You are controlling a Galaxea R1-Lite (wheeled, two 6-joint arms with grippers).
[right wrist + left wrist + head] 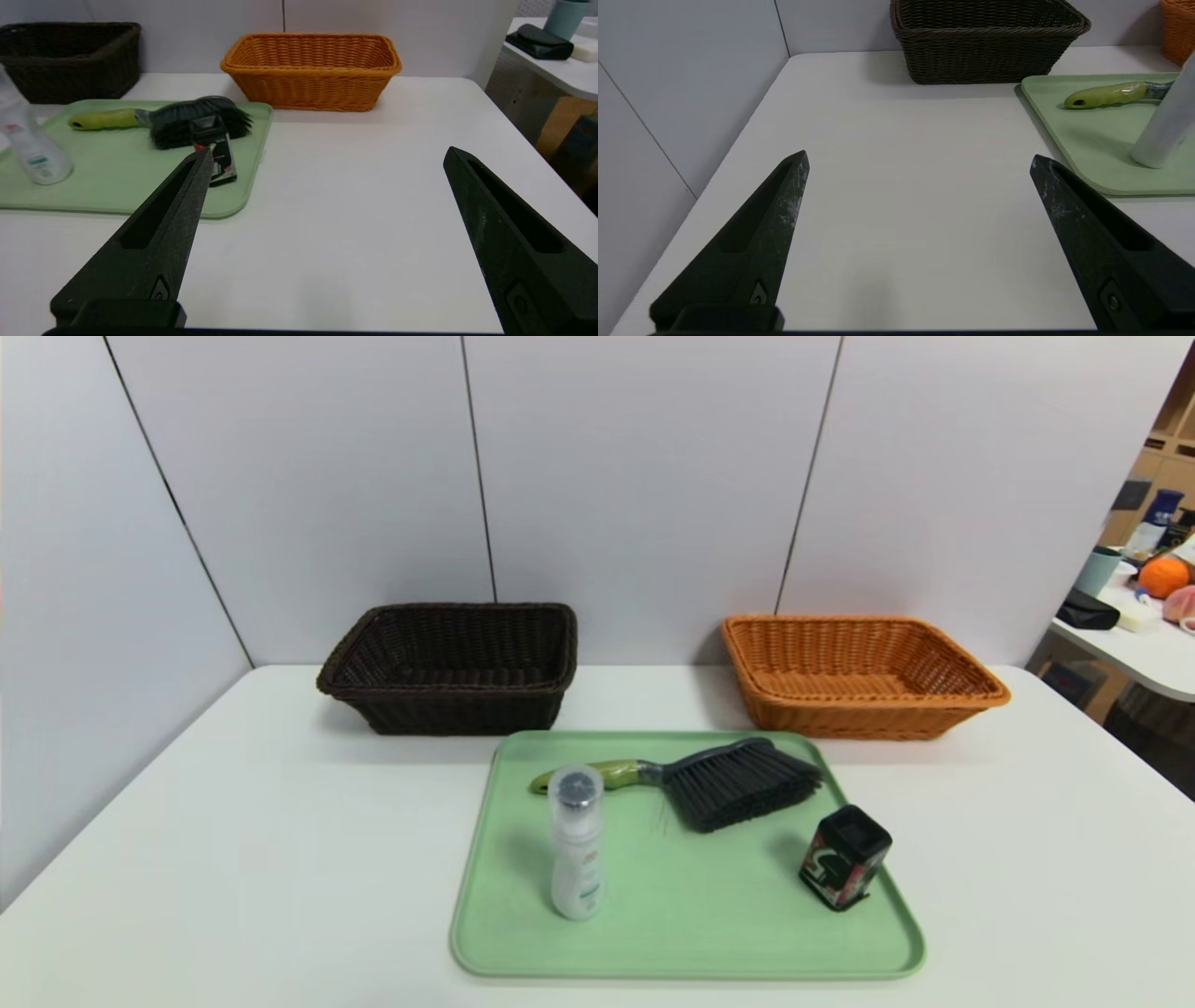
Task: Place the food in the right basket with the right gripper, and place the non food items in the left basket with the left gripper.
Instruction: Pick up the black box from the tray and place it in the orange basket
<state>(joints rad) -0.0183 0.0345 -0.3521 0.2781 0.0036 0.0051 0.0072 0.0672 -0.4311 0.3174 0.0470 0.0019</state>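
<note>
A green tray [691, 933] in the table's middle holds a small black box with red and white print [843, 857], the food, at its right edge. A white bottle [576, 845] stands upright at its left. A brush with a green handle and dark bristles [719, 782] lies along the far side. The dark brown left basket [453, 663] and the orange right basket [854, 674] stand against the wall. My left gripper [919, 159] hovers open over bare table left of the tray. My right gripper [327, 154] is open over bare table right of the tray. Neither arm shows in the head view.
White wall panels [635, 476] close the back and left of the table. A side table [1134, 644] with a cup, a black pouch and an orange ball stands off to the right.
</note>
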